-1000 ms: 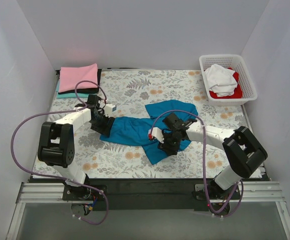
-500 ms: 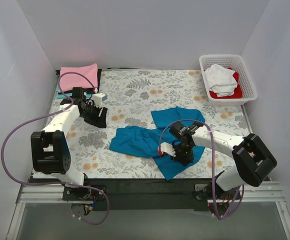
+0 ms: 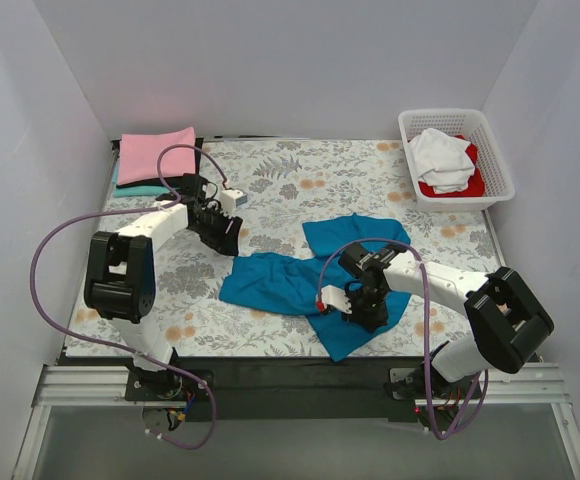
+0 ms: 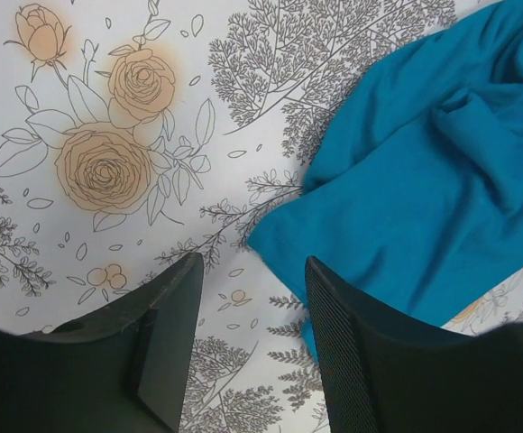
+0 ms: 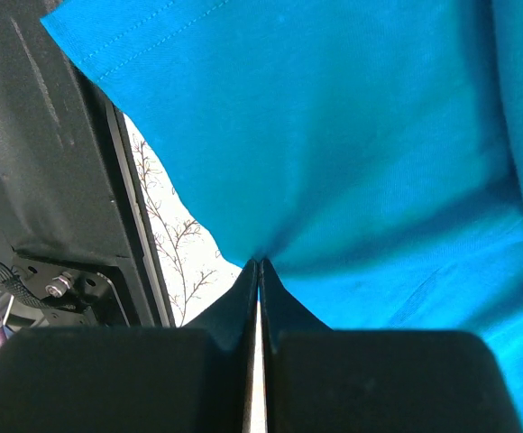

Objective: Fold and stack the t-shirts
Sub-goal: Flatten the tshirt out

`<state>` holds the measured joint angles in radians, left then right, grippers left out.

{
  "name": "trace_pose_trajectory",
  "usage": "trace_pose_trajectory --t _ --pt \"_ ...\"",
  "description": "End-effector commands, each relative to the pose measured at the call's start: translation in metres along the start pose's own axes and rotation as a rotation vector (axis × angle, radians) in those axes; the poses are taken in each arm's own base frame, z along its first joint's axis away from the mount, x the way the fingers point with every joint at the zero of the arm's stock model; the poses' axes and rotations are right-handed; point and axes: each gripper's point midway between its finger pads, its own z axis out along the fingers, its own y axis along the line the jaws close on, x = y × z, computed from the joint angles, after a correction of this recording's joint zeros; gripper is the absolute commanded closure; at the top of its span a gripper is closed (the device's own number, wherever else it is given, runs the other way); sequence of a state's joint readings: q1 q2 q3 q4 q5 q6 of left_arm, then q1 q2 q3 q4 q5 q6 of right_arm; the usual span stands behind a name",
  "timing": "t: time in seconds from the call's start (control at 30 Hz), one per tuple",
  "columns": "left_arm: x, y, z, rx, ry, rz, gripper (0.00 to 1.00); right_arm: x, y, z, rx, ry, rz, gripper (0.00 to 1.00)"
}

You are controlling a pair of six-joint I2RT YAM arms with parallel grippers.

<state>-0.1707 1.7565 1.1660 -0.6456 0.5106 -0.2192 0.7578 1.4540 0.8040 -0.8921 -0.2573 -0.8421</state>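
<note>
The deep teal-blue t-shirt [image 3: 280,280] lies crumpled across the middle and right of the floral cloth. My right gripper [image 3: 360,308] is shut on a fold of it near its front edge; the right wrist view shows the jaws [image 5: 260,264] pinching teal cloth [image 5: 334,135]. My left gripper [image 3: 226,233] is open and empty, just off the shirt's left corner. In the left wrist view that corner [image 4: 270,239] lies just ahead of the gap between my fingers [image 4: 254,267]. A folded stack, pink [image 3: 156,153] over black and aqua [image 3: 135,189], sits at the far left.
A white lattice basket [image 3: 410,122] at the far right holds a white shirt [image 3: 442,158] and a red one [image 3: 467,185]. The table's black front rail [image 5: 63,180] is close to the right gripper. White walls enclose the table.
The right gripper dragged the teal shirt toward the front edge, then stayed still. The left gripper swung out toward the stack, and has come back to the shirt's left corner.
</note>
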Motion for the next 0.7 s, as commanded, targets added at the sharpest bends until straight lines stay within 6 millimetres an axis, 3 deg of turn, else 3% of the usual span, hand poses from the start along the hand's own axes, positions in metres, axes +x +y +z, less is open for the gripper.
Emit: trace_pose_trajectory --t 0.0,0.4,0.47,0.6,0.67 --pt "-0.002 0.001 0.007 0.02 -0.019 0.07 0.53 0.0 0.008 -0.003 -0.034 0.001 -0.002 0.99" --pt "0.019 -0.004 0.032 0.058 0.03 0.094 0.57 0.01 0.017 0.002 -0.061 0.025 0.008 0.99" --pt "0.02 -0.007 0.035 0.068 0.035 0.096 0.62 0.012 0.018 0.003 -0.067 0.03 0.01 0.99" --pt "0.022 -0.008 0.036 0.079 0.044 0.086 0.87 0.014 0.02 0.004 -0.071 0.036 0.007 0.99" --pt "0.018 -0.009 0.034 0.083 0.037 0.087 0.94 0.016 0.021 0.005 -0.077 0.039 0.007 0.99"
